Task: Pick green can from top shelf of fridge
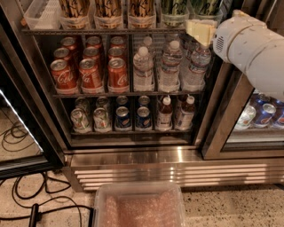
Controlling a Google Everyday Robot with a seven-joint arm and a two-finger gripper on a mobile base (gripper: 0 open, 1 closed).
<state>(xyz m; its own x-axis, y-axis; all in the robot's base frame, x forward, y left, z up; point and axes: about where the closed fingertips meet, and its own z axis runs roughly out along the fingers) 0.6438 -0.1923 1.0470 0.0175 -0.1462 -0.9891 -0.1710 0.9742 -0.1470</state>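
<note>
The gripper (199, 31) is at upper right, at the end of the white arm (253, 44), level with the front rail of the top shelf (102, 31) of the fridge (133, 156). Whether it is released or clenched cannot be told, since only a pale yellow block is visible. The green can (205, 5) stands in a clear tray on the top shelf, just above the gripper, its upper part cut off by the frame edge. A second green can (174, 6) stands beside it; tan-and-black cans (108, 8) fill the trays to the left. Red cola cans (91, 71) and water bottles (171, 66) occupy the rack below.
</note>
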